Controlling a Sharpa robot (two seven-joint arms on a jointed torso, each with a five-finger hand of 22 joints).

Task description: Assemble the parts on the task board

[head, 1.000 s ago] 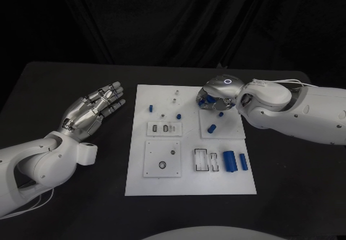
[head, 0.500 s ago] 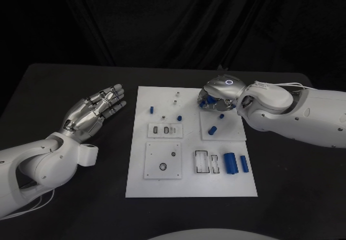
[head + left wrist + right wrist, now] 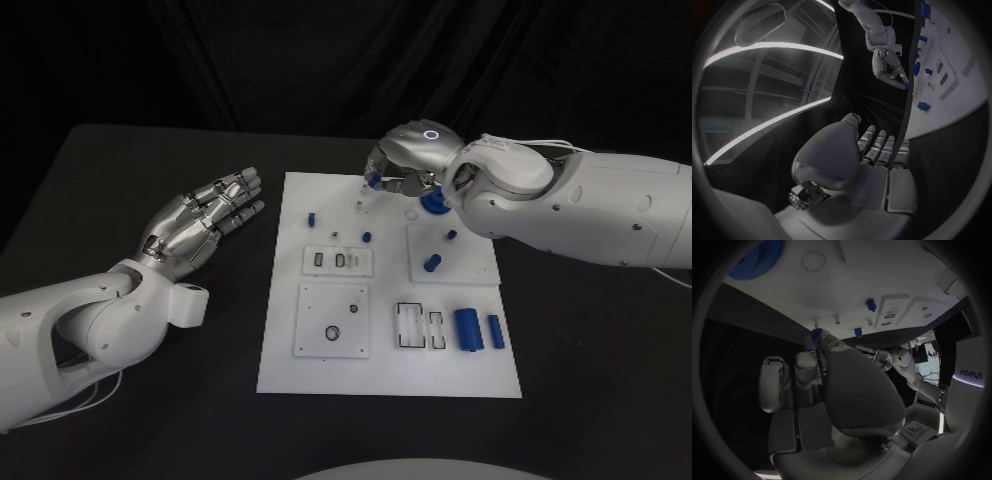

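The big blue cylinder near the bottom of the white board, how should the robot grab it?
Best by its long rounded sides, around the middle, coming straight down from above. The big cylinder lies flat on the board, so its top is open. A thinner blue piece lies close beside it, so the fingers should likely stay narrow.

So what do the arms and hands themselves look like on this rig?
Both arms are bulky, smooth white shells. The left hand and right hand are silver metal with segmented fingers. A lit ring glows on the right hand's back, thin white cables loop by its wrist, and "sharpa" lettering marks the arm.
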